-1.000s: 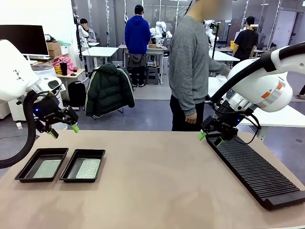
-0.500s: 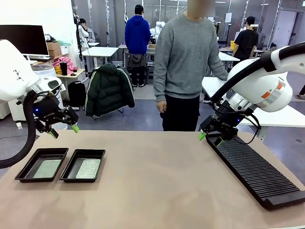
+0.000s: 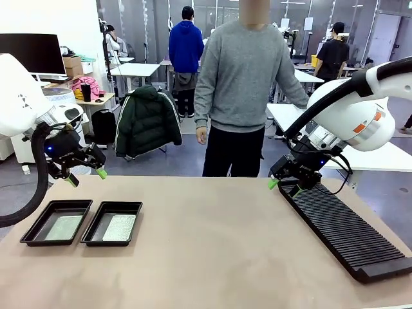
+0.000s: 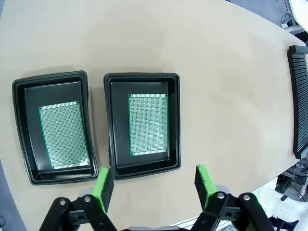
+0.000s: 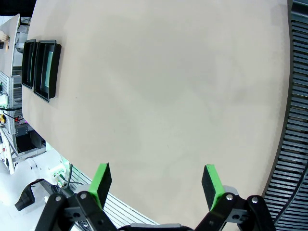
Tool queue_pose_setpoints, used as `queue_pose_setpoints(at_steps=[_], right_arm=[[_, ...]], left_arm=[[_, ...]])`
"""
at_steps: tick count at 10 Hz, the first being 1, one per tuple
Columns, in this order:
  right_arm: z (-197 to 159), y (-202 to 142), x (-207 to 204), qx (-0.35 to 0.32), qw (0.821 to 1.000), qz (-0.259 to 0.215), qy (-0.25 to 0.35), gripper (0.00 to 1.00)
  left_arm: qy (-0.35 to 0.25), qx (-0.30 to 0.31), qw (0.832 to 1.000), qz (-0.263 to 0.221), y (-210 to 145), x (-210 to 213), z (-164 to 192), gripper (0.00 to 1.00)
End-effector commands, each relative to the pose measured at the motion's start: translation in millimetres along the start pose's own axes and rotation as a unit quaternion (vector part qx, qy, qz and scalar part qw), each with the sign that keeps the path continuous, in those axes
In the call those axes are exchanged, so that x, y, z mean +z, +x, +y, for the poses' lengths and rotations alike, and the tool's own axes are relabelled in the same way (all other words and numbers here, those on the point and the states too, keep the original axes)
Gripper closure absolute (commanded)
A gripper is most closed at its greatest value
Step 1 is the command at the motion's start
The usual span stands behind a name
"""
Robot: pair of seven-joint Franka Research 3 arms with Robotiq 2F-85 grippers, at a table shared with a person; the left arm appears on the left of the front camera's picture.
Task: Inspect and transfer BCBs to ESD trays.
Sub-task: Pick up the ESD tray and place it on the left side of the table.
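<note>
Both ESD trays (image 4: 142, 124) hold BCBs (image 4: 148, 124). Left tool (image 4: 153, 180) hovers above them, spread, empty; a careless descent could knock a tray rim.

Both end effectors, left (image 3: 85, 174) and right (image 3: 284, 187), hover open.

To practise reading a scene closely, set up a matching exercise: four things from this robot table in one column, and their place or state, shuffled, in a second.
Things:
1. boards
2. rack
3. left gripper
4. person

Place or state:
A. stands at the table's far side
B. open, hovering above the trays
C. lying one in each tray
D. on the table's right side, no boards in it

Pairs: 1-C, 2-D, 3-B, 4-A
</note>
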State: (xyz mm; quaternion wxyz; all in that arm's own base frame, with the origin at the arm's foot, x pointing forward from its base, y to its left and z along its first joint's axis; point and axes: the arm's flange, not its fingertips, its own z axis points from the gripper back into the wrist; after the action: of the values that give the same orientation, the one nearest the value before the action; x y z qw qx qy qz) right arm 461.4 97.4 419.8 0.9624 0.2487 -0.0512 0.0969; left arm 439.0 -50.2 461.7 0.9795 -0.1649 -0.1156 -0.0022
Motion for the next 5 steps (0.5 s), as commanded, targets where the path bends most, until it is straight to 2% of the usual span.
queue_pose_setpoints(at_steps=[1, 5], right_arm=[[1.8, 1.4, -1.0, -0.011, 1.000, -0.003, -0.004, 0.00], [1.8, 1.4, -1.0, -0.011, 1.000, -0.003, -0.004, 0.00]], left_arm=[[0.003, -0.002, 1.000, -0.001, -0.4, 0.6, 2.1, 0.10], [0.003, -0.002, 1.000, -0.001, -0.4, 0.6, 2.1, 0.10]])
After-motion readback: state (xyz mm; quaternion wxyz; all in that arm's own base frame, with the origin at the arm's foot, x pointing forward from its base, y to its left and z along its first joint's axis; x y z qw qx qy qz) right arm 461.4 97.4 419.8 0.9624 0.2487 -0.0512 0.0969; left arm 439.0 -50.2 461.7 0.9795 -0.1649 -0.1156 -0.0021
